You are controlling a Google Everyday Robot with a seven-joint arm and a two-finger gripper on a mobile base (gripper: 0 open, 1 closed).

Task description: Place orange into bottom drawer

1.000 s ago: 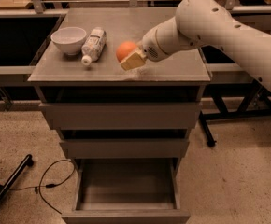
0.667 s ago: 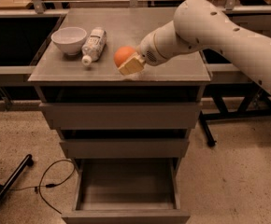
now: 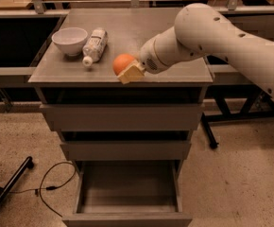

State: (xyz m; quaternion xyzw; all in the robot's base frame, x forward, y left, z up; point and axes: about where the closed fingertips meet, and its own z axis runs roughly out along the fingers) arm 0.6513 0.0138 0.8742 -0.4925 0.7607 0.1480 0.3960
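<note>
Right of the white bowl (image 3: 70, 40), at the front edge of the grey worktop (image 3: 141, 30), the tool (image 3: 127, 69) is clenched on the orange (image 3: 122, 63). One beige, wedge-shaped finger (image 3: 132, 74) shows under the fruit. Compared with one second ago, both have come a little closer to this edge. The orange is round and smooth, and the arm (image 3: 231, 37) looks like matt white plastic. Just right of the bowl lies a clear plastic bottle (image 3: 94, 45) with a white cap; its label I cannot read. Well below the bowl, the bottom drawer (image 3: 127, 188) stands pulled open, a shallow rectangle of grey metal.
</note>
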